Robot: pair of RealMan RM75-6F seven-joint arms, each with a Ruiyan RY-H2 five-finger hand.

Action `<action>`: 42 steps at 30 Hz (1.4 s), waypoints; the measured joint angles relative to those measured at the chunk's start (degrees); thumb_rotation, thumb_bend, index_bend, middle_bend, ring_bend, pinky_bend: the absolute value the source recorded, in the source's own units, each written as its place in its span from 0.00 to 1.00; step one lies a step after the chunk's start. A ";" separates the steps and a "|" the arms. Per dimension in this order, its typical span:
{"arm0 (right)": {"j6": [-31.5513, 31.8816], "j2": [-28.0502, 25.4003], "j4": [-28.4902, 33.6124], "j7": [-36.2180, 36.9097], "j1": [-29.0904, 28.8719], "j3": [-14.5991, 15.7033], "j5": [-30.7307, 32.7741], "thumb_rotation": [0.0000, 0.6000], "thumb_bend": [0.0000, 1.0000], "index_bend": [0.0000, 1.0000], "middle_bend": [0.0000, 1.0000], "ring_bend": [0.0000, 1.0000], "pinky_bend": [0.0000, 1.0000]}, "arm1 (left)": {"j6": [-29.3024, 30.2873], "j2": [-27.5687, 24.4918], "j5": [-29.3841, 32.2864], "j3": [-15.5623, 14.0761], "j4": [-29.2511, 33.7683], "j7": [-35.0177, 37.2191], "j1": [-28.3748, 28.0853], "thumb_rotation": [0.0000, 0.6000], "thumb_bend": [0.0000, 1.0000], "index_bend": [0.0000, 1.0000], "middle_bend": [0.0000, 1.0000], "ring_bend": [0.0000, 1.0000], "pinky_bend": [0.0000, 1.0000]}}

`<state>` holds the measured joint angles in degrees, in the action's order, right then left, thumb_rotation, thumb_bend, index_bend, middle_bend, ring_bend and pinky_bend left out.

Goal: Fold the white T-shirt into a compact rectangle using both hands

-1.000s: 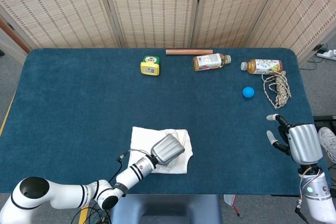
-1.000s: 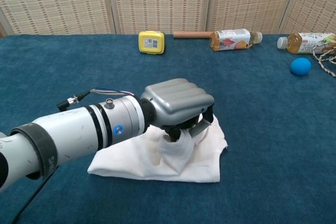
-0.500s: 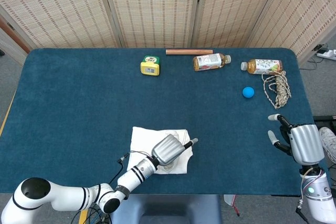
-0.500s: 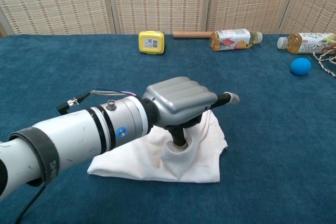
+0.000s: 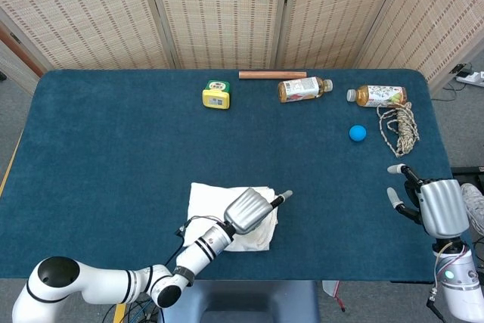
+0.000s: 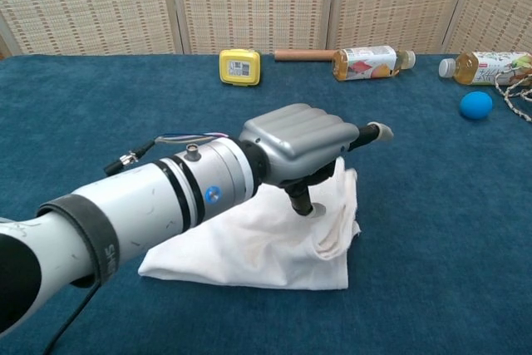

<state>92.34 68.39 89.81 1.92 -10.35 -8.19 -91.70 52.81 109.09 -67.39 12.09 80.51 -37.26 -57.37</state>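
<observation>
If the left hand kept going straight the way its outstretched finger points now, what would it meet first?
Probably nothing close: the left hand points right and slightly away, past the white T-shirt edge, over bare blue table. The right hand lies far along roughly that line, though depth is unclear.

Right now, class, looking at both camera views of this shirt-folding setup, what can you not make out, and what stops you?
1. T-shirt: its middle is covered by the left hand in both views.
2. Right hand: seen from behind in the head view; outside the chest view.
3. Rope: cut by the chest view's right edge.
4. Bottle labels: too small to read.
</observation>
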 measured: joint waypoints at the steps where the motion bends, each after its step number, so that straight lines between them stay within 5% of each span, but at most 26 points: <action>1: 0.00 0.01 -0.01 0.02 0.02 0.00 0.02 1.00 0.34 0.39 0.96 0.98 1.00 | 0.23 0.10 0.14 0.12 -0.33 -0.12 -0.07 1.00 0.30 0.00 0.94 0.87 0.96; 15: -0.20 -0.47 -0.09 0.35 -0.01 -0.24 0.18 1.00 0.34 0.39 0.96 0.98 1.00 | 4.55 -5.48 -0.23 -0.84 3.30 2.35 3.61 1.00 0.30 0.01 0.93 0.86 0.96; 20: -1.09 -2.33 0.50 0.34 0.05 -0.16 0.56 1.00 0.34 0.40 0.92 0.94 1.00 | 7.45 -10.36 0.33 -0.77 6.63 4.86 6.95 1.00 0.30 0.01 0.81 0.74 0.92; 23: -2.74 -3.86 1.22 0.04 0.01 0.29 0.97 1.00 0.35 0.40 0.84 0.84 0.98 | 9.33 -14.01 1.23 -0.78 8.76 6.15 9.40 1.00 0.30 0.05 0.71 0.65 0.85; 31: -7.83 -7.24 2.83 -1.01 -0.01 2.44 2.76 1.00 0.37 0.38 0.48 0.43 0.56 | 14.96 -23.80 4.11 -1.45 12.61 11.85 17.69 1.00 0.30 0.13 0.50 0.45 0.62; 34: -7.84 -7.03 1.87 -0.74 0.43 2.65 3.49 1.00 0.37 0.24 0.36 0.30 0.44 | 17.33 -26.72 4.14 -2.20 13.30 14.54 20.87 1.00 0.29 0.13 0.45 0.40 0.58; 37: -8.13 -6.95 0.66 -0.28 0.93 2.94 4.45 1.00 0.37 0.15 0.27 0.21 0.36 | 19.48 -29.38 3.66 -3.44 13.73 17.14 24.12 1.00 0.28 0.13 0.40 0.34 0.52; 42: -8.96 -6.88 -1.06 0.79 1.65 3.85 5.04 1.00 0.39 0.15 0.23 0.17 0.33 | 24.27 -32.21 1.34 -5.90 14.16 21.29 29.57 1.00 0.27 0.13 0.37 0.30 0.49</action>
<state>83.38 61.52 88.75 2.71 -8.70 -4.34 -86.66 77.08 76.87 -66.06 6.19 94.67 -15.96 -27.81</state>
